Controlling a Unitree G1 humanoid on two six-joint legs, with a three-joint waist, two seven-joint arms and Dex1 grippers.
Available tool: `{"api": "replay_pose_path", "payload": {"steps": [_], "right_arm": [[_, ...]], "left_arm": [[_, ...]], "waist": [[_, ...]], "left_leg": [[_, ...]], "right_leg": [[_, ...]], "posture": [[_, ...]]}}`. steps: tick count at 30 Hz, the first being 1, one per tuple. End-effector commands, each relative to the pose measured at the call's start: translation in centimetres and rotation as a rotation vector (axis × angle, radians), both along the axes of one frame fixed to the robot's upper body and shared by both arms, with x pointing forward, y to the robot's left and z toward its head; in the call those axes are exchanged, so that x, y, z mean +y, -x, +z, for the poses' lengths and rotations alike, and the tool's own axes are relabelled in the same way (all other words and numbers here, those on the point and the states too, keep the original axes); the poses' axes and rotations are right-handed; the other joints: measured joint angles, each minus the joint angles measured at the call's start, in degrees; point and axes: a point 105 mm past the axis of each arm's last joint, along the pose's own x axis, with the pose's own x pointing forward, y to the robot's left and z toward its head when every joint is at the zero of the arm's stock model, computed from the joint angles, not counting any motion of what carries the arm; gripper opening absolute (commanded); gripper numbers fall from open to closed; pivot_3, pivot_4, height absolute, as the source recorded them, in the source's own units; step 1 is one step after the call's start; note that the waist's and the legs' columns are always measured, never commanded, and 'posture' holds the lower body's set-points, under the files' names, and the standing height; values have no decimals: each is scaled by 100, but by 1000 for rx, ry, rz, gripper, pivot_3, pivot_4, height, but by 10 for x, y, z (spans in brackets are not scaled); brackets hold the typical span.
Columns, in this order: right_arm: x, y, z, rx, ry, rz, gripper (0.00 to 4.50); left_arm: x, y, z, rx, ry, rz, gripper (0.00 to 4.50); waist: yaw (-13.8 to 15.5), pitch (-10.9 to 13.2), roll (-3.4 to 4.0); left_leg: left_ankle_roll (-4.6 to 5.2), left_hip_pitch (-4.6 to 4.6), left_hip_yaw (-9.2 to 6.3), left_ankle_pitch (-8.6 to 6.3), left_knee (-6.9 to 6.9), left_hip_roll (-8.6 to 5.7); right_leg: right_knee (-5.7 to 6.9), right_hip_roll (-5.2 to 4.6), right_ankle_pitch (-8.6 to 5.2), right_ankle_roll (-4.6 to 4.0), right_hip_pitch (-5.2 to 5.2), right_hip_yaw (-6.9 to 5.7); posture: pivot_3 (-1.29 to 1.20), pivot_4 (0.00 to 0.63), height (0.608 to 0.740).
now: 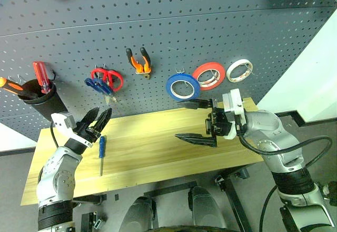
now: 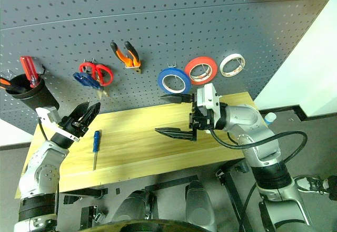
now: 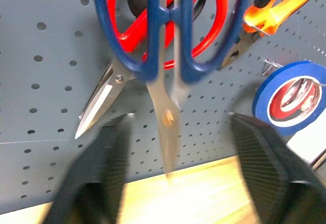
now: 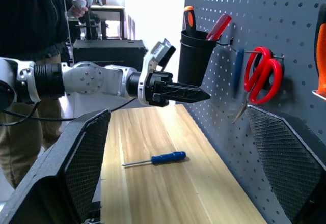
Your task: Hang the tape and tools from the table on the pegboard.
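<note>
The blue tape (image 1: 182, 86) hangs on the pegboard (image 1: 158, 26), left of a red roll (image 1: 209, 75) and a white roll (image 1: 239, 70). The orange-and-black pliers (image 1: 139, 60) hang higher up. The dark blue scissors (image 1: 98, 86) hang from a hook beside red scissors (image 1: 109, 77). In the left wrist view the blue scissors (image 3: 165, 56) dangle free just ahead of my open fingers. My left gripper (image 1: 103, 110) is open just below them. The blue screwdriver (image 1: 101, 147) lies on the table (image 1: 152, 147). My right gripper (image 1: 178, 120) hovers open over the table, empty.
A black cup (image 1: 39, 99) holding red and orange screwdrivers hangs at the pegboard's left. A person (image 4: 30, 20) stands beyond the table's far left end. A white wall (image 1: 316, 74) borders the right side.
</note>
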Motion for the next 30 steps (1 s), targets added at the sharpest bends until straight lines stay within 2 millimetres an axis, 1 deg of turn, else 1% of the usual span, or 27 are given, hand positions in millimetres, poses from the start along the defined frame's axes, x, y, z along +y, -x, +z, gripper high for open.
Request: {"api": "replay_pose_path", "payload": {"steps": [1,3,5,7,9,10,14,16,17,20,23,25,28,30], "right_arm": [[2,7,14,-49,-31,21,4500],[2,6,13,-48,-20,16,4500],[1,4,10,-52,-4,-6,4500],[1,0,3,-42,22,-40,4500],[1,-2,-3,-34,44,-65,4500],[1,-4,-7,-38,61,-83,4500],[-1,-12,-27,-49,152,-137,4500],[-2,-13,-32,-57,172,-140,4500],[-2,-13,-34,-59,174,-142,4500],[-4,-15,-41,-64,195,-155,4500],[-6,-15,-46,-63,205,-159,4500],[-7,-14,-49,-57,213,-158,4500],[-10,-11,-56,-31,249,-151,4500],[-14,-12,-66,-28,302,-161,4500]], "left_arm": [[8,4,6,-25,-40,22,4432],[7,10,6,-27,-29,5,4432],[6,19,3,-4,-41,-30,4432],[9,30,-18,114,-94,-37,4432],[16,36,-39,242,-118,-11,4432],[19,38,-47,292,-134,11,4432],[32,39,-84,521,-240,109,4432],[38,36,-96,598,-276,169,4432],[39,35,-99,621,-278,186,4432],[36,26,-103,695,-188,236,4432],[40,15,-109,800,-132,325,4432],[43,8,-108,833,-92,380,4432],[46,1,-106,877,-62,441,4432],[48,-1,-107,908,-105,460,4432]], "waist": [[-1,0,0],[-6,-1,1],[-7,-1,1],[1,-5,-4],[-17,-12,0],[-5,-11,0],[17,-14,-3],[16,-14,-3],[12,-14,-3],[9,-14,-4],[9,-14,-4],[-6,-14,-4],[-6,-14,-5],[-8,-14,-6]], "left_leg": [[0,0,0,0,0,0],[0,0,1,0,0,0],[0,0,1,0,-1,1],[0,-1,1,0,-1,1],[3,2,6,-2,-4,3],[5,3,8,-3,-5,3],[5,9,4,-2,0,2],[5,9,4,-2,1,0],[5,9,4,-2,2,0],[5,8,4,-2,0,1],[5,8,1,-2,0,0],[4,8,1,-2,0,0],[4,8,2,-2,0,1],[4,8,2,-2,0,1]], "right_leg": [[0,0,0,0,0,0],[-1,0,0,0,0,0],[-4,0,0,1,0,0],[-4,0,1,0,0,0],[-6,2,2,-1,-1,5],[-6,2,1,-2,-1,7],[-5,3,1,-2,10,5],[-5,3,2,-1,12,5],[-6,3,2,-1,12,4],[-5,3,5,2,9,5],[-4,3,9,10,9,4],[-4,3,13,16,8,4],[-5,4,15,19,7,5],[-6,4,15,19,6,5]], "posture": [[-154,88,738],[-155,88,738],[-154,89,738],[-154,89,738],[-154,89,738],[-144,98,738],[-144,98,738],[-137,107,738],[-137,107,738],[-139,111,738],[-141,112,738],[-149,116,738],[-155,123,738],[-157,125,738]]}}
